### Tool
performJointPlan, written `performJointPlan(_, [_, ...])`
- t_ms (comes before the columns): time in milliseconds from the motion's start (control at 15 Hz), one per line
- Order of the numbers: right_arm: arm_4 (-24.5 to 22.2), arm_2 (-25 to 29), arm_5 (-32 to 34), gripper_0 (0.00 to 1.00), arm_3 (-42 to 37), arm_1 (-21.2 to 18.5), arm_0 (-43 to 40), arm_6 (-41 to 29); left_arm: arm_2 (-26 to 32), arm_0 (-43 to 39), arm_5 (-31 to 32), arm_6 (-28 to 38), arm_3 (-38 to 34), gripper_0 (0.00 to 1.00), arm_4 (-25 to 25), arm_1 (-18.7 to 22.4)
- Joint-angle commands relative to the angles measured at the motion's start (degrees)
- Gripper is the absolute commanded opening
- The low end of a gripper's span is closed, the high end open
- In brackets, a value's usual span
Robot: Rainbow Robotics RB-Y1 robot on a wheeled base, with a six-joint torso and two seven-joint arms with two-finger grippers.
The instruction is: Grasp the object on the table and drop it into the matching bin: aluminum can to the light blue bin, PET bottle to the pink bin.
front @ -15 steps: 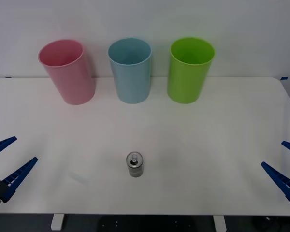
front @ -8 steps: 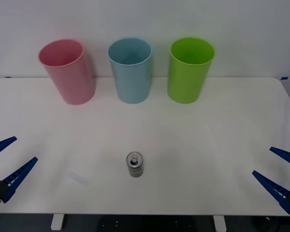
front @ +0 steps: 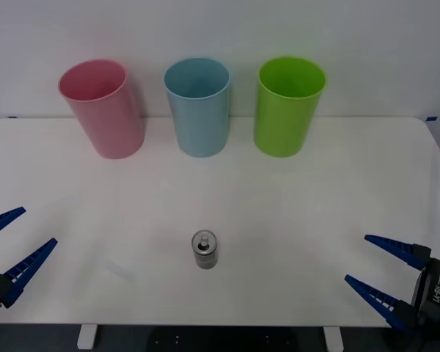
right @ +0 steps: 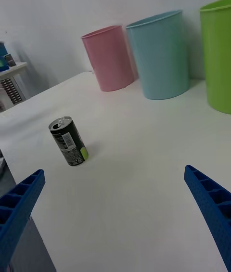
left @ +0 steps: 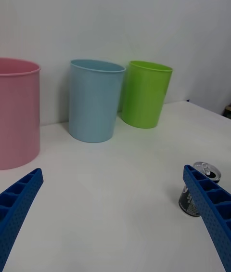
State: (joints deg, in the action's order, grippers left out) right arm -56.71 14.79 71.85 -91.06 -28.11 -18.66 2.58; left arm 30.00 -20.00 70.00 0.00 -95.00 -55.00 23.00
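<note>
Front view: the can (front: 204,250) stands upright on the white desk (front: 293,198), near the front edge and about midway across. Along the far edge stand three bins in a row: pink bin (front: 103,108) on the left, light blue bin (front: 198,106) in the middle, green bin (front: 287,105) on the right. Left claw (front: 7,253) sits at the front left corner, fingers spread wide, holding nothing. Right claw (front: 388,276) sits over the front right part of the desk, fingers also spread wide and empty, well apart from the can. Right wrist view: the can (right: 68,141) is upright with its pull-tab top showing, dark body with a label; both blue fingers (right: 211,209) are far apart at the corners. Left wrist view: the can (left: 198,196) is partly hidden behind one blue finger (left: 209,204); the pink, light blue and green bins stand beyond it.
</note>
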Motion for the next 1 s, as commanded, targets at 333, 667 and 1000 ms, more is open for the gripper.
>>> performJointPlan(333, [1.1, -7.8, -0.4, 1.0, 8.6, 0.1, 5.3, 13.1, 0.0, 0.0, 0.0, 0.0, 0.0, 1.0, 0.0, 0.0])
performJointPlan(667, [3.8, -15.3, -4.5, 1.0, 11.3, 0.1, 8.1, 18.9, 0.0, 0.0, 0.0, 0.0, 0.0, 1.0, 0.0, 0.0])
performJointPlan(1000, [4.6, -21.5, -10.2, 1.0, 11.3, 2.8, 10.0, 20.9, 0.0, 0.0, 0.0, 0.0, 0.0, 1.0, 0.0, 0.0])
